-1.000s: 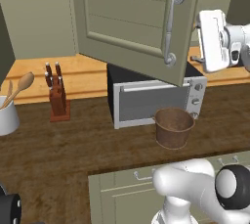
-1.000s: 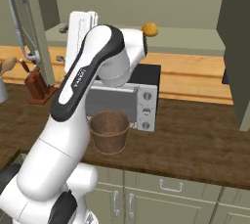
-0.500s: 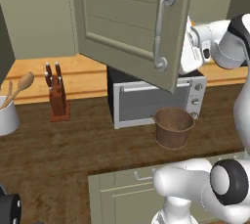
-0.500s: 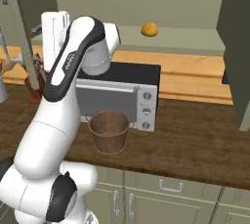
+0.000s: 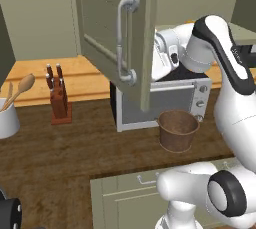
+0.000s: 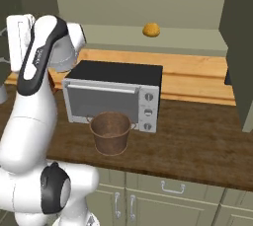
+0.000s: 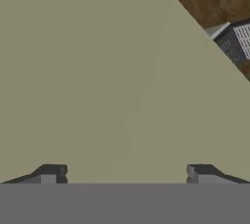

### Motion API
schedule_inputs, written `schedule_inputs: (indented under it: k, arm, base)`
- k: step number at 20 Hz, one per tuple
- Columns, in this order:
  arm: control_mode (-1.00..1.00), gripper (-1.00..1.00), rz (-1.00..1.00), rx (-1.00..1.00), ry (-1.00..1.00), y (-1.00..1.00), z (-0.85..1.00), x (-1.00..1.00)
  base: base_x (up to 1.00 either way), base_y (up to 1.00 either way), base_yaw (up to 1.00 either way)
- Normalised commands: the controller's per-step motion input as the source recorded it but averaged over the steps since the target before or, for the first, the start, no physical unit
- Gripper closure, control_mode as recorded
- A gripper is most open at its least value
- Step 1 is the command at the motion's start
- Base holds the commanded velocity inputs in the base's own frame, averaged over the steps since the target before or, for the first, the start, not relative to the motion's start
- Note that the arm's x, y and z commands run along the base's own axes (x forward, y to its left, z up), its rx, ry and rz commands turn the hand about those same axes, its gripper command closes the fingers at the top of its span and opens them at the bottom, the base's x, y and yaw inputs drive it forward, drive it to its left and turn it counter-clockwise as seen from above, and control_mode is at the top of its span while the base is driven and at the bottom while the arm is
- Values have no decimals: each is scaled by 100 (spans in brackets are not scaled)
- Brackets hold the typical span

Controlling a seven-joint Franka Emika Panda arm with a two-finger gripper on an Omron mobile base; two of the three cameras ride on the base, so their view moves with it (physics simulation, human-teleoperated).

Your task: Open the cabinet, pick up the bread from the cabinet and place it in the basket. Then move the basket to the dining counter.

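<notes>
Tool [image 7: 125, 171] spread open, empty, pressed close to the inner face of the swung-out cabinet [image 5: 107, 33] door; bread [image 6: 151, 29] on the cabinet shelf, basket [image 6: 111, 132] near the counter's [image 6: 197, 143] front edge; reaching from here risks knocking the door.

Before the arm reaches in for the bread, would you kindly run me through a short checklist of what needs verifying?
1. Cabinet door swung open: ok, it stands partly open, front toward the left base camera.
2. Bread in sight on the cabinet shelf: ok, nothing lies beside it.
3. End effector empty and open: ok, fingertips spread wide with nothing between them.
4. End effector clear of the door: cannot tell, the hand view looks straight at the door's olive panel from close by.
5. Basket upright and empty, ready for the roll: ok, it stands in front of the microwave.
</notes>
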Motion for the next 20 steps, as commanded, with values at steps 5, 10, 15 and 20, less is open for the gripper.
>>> schedule_inputs:
  k: [5, 10, 15, 20]
  arm:
    - [-100, -100, -8, -6, 0, 98, 0, 0]
    - [-100, -100, -7, -3, 0, 39, -4, 0]
    - [-100, -100, -12, -5, 2, -57, -29, 15]
    - [-100, -100, -3, 0, 0, -100, -43, 60]
  base:
    - [0, 0, 0]
    - [0, 0, 0]
    - [0, 0, 0]
    - [0, 0, 0]
